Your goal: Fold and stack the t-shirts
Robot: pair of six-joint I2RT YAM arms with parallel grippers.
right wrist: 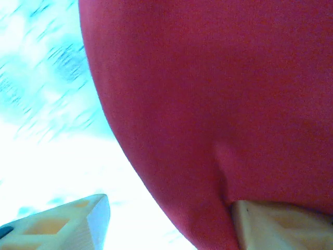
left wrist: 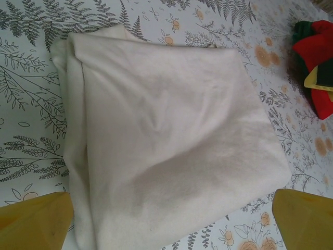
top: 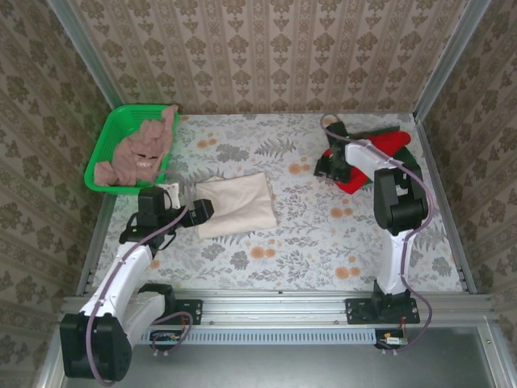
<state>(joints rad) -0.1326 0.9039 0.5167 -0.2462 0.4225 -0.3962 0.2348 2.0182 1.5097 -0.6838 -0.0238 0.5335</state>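
Observation:
A cream t-shirt (top: 236,204) lies folded in a rectangle left of the table's middle; in the left wrist view the cream t-shirt (left wrist: 171,135) spreads under the camera. My left gripper (top: 196,212) is at its left edge, open, and its yellow fingers (left wrist: 36,221) straddle the near hem without touching it. At the back right is a bright red t-shirt (top: 386,153), with a dark green edge (left wrist: 298,28) beside it. My right gripper (top: 327,166) is at the red t-shirt's left side with jaws apart. Red cloth (right wrist: 208,104) rests against one fingertip (right wrist: 270,224); the other stands clear.
A green mesh basket (top: 109,133) at the back left holds a crumpled pink-brown t-shirt (top: 144,149). Patterned walls with metal rails enclose the flowered table (top: 323,234) on three sides. The arm bases are bolted at the near edge.

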